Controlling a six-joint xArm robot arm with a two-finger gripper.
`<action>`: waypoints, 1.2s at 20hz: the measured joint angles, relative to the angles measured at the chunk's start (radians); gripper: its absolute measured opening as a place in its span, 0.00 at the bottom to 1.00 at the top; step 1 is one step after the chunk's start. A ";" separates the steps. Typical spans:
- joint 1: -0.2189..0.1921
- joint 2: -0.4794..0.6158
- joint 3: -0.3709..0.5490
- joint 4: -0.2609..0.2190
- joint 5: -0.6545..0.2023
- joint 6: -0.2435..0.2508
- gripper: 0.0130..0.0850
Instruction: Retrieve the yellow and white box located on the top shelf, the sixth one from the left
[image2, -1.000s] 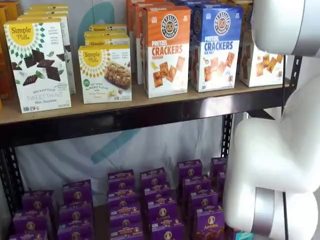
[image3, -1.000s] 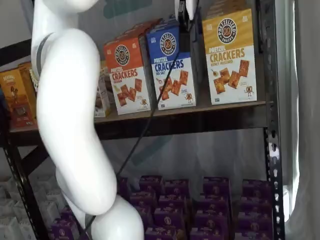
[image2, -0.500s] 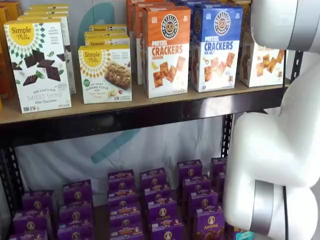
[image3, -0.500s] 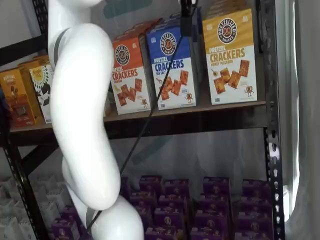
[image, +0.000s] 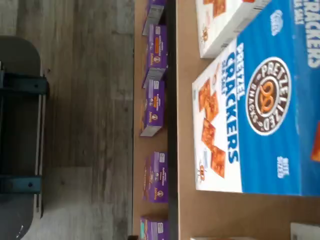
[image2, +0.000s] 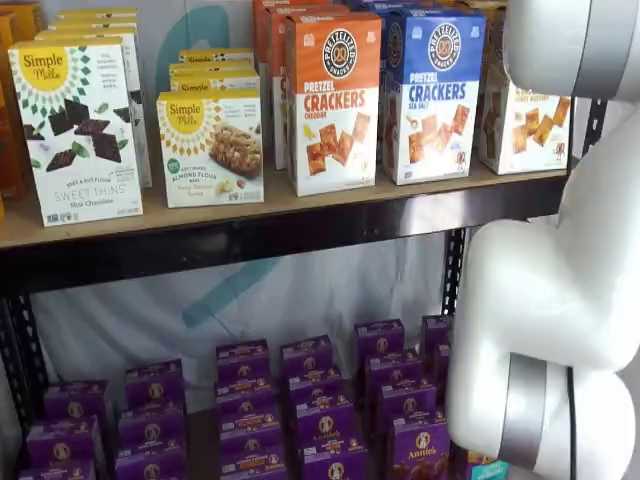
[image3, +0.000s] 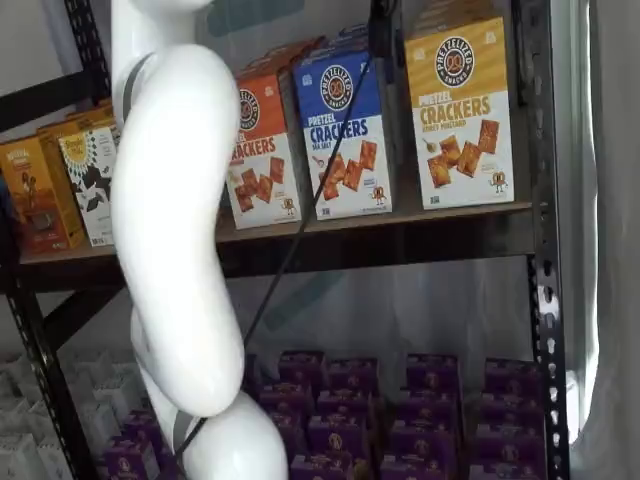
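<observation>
The white arm (image3: 175, 240) fills the left of one shelf view and the right side of the other (image2: 560, 290), standing between the cameras and the rack. Behind it, the top shelf (image3: 400, 235) runs as a tan board with a dark front rail, seen in both shelf views (image2: 280, 225). On it stand tall cartons in a row: an orange carton (image2: 333, 100), a blue carton (image2: 433, 95) just beside it, and then the yellow and white box (image3: 462, 110), upright at the right end of the row near the black upright. In the other shelf view that box (image2: 525, 125) is partly hidden by the arm. The wrist view shows the blue carton (image: 260, 115) close up. Small purple boxes (image2: 300, 400) crowd the level below. The gripper (image3: 381, 30) shows only as dark fingers at the top edge, with a cable (image3: 300, 225) hanging beside them; I cannot tell whether they are parted or closed.
</observation>
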 joint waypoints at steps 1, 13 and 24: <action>-0.005 0.010 -0.015 0.003 0.001 -0.002 1.00; -0.037 0.073 -0.090 0.005 -0.004 -0.033 1.00; -0.030 0.134 -0.155 0.015 -0.012 -0.021 1.00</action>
